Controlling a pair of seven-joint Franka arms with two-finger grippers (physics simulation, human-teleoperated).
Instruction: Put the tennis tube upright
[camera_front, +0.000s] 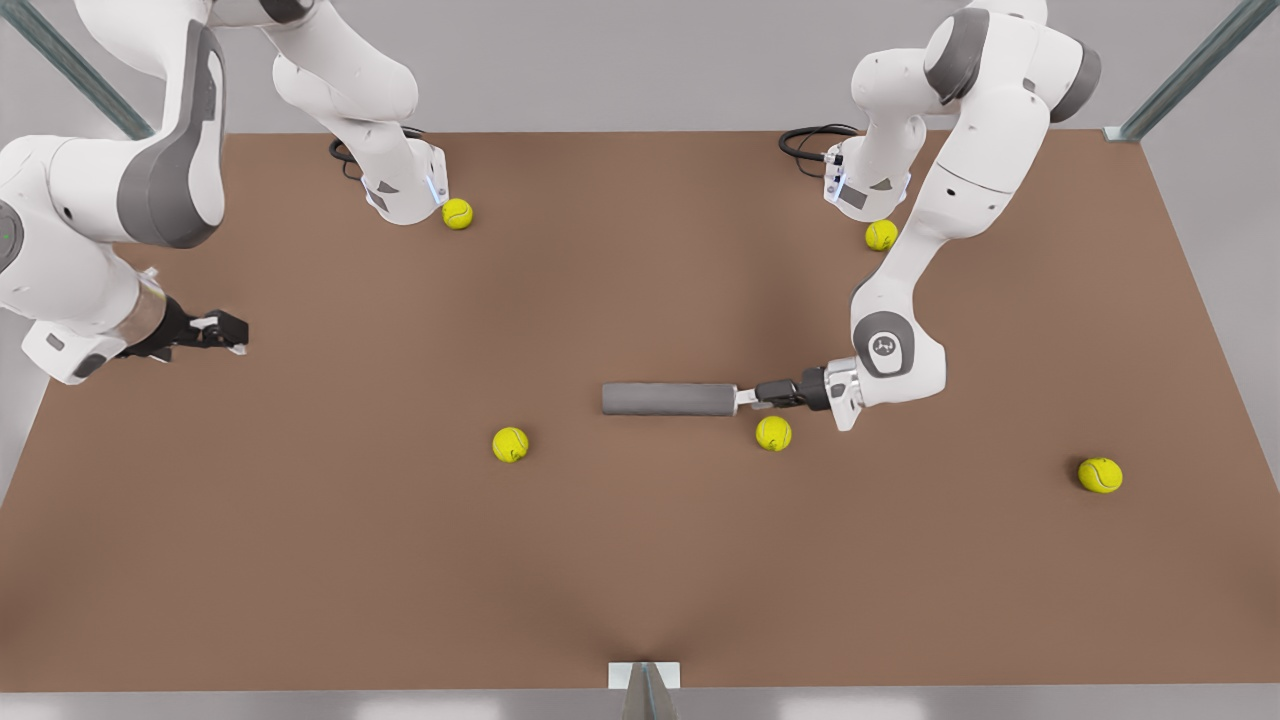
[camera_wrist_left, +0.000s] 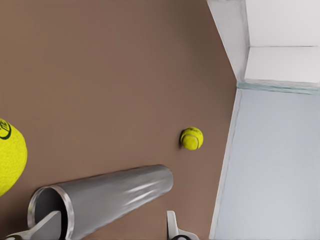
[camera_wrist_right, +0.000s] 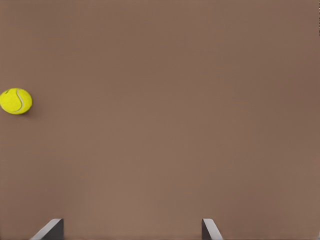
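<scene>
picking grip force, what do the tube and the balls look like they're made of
The tennis tube looks like thin brushed metal: grey, with bright streaks along its side, a lighter rim and a hollow mouth. A hard plastic with a metallic finish is possible. The nearest ball looks like matte yellow-green felt with a curved seam line.

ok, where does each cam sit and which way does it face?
Front view: high over the table, looking down at it; both arms show.
Left wrist view: on the left gripper, facing the tennis tube's open end; open fingers show.
Right wrist view: on the right gripper, facing bare table and one tennis ball; open fingers show.
Shared: front and left wrist views both show the tube.
</scene>
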